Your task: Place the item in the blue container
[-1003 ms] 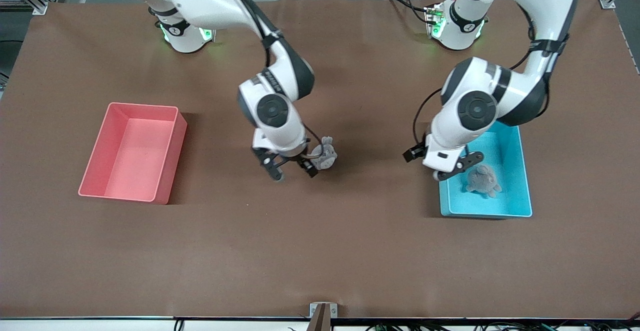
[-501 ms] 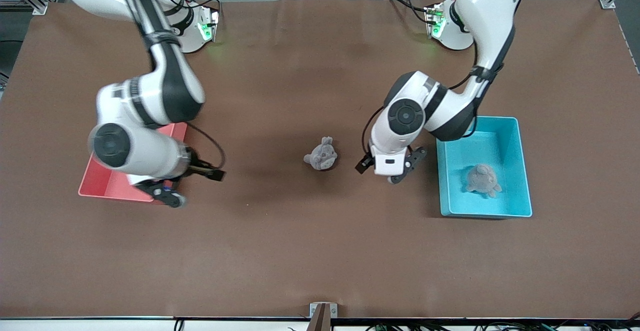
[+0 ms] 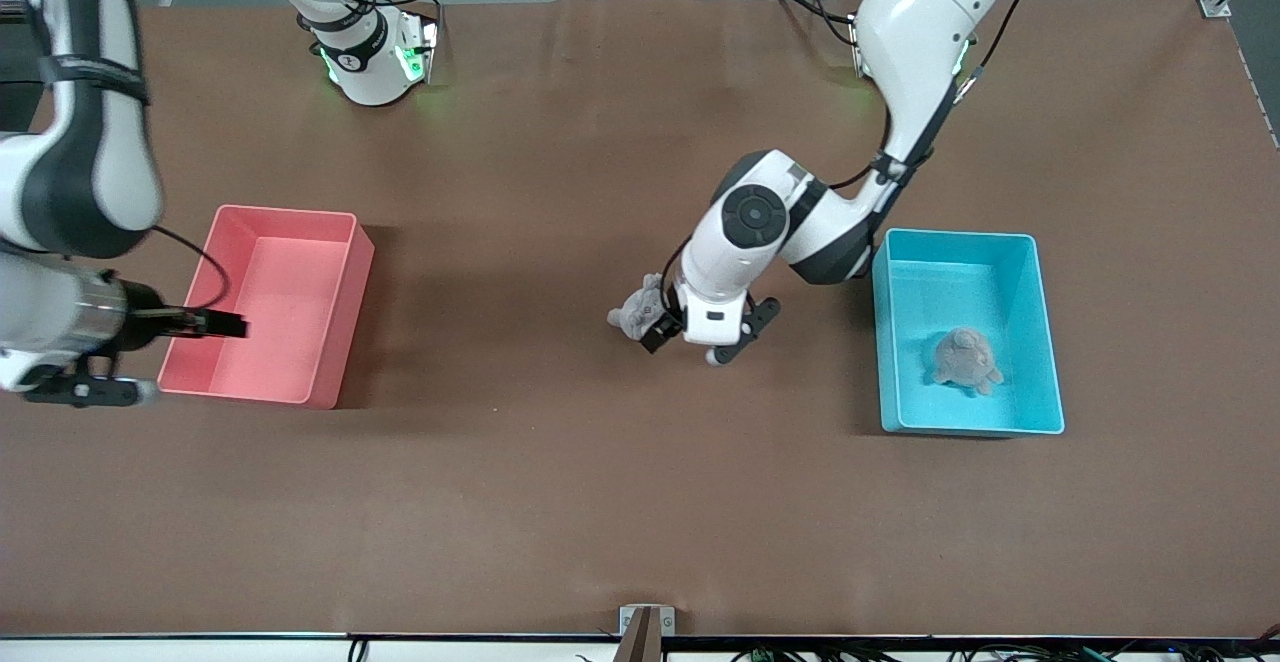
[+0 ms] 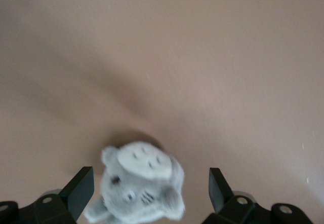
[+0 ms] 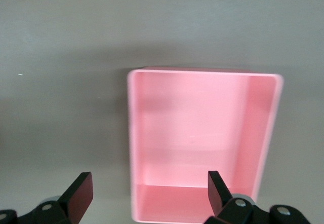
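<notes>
A small grey plush toy (image 3: pixel 634 310) sits on the brown table near its middle. My left gripper (image 3: pixel 700 340) hangs open just over it. In the left wrist view the toy (image 4: pixel 139 183) lies between the two spread fingers (image 4: pixel 81 189), touching neither. The blue container (image 3: pixel 1046 342) stands toward the left arm's end of the table, with a second grey plush toy (image 3: pixel 966 360) lying inside it. My right gripper (image 3: pixel 150 357) is open and holds nothing, over the table by the pink bin (image 3: pixel 285 210).
The right wrist view looks down into the pink bin (image 5: pixel 132 133), which holds nothing, with the right gripper (image 5: pixel 149 191) over its wall. Bare brown table lies between the two bins and toward the front camera.
My left gripper has travelled from over the blue container to the toy at mid-table. My right arm has swung away from that toy to the pink bin's end.
</notes>
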Controlling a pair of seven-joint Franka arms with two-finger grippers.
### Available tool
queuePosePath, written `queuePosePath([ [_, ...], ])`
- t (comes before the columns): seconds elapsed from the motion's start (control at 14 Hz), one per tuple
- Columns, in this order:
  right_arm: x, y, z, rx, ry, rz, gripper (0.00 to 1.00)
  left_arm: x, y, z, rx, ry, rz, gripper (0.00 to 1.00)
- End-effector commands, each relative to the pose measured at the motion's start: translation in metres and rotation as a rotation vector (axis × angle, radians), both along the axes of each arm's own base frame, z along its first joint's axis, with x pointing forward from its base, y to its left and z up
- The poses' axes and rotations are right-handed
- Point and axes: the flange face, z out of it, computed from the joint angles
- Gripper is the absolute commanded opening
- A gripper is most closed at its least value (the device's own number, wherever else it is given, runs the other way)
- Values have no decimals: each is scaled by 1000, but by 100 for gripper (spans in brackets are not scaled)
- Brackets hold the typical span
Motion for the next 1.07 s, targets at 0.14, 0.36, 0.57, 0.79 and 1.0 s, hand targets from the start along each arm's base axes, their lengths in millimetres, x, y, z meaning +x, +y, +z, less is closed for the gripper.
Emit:
queuePosePath([
  [0.14, -5, -31, 35, -100, -46, 69, 100, -35, -36, -21, -4, -2, -100, 100],
  [0.36, -7, -38, 51, -93, -48, 50, 100, -54, -32, -45, 49, 13, -280, 98],
  [0.57, -7, -28, 62, -86, -48, -5, 100, -52, -31, -46, 76, -16, -337, 98],
  [0.79, -4, -12, 62, -63, -51, -9, 100, -45, -25, -47, 106, -55, -369, 99],
  [1.0, -2, -8, 72, -66, -66, -4, 100, -40, -26, -42, 97, -66, -361, 99],
])
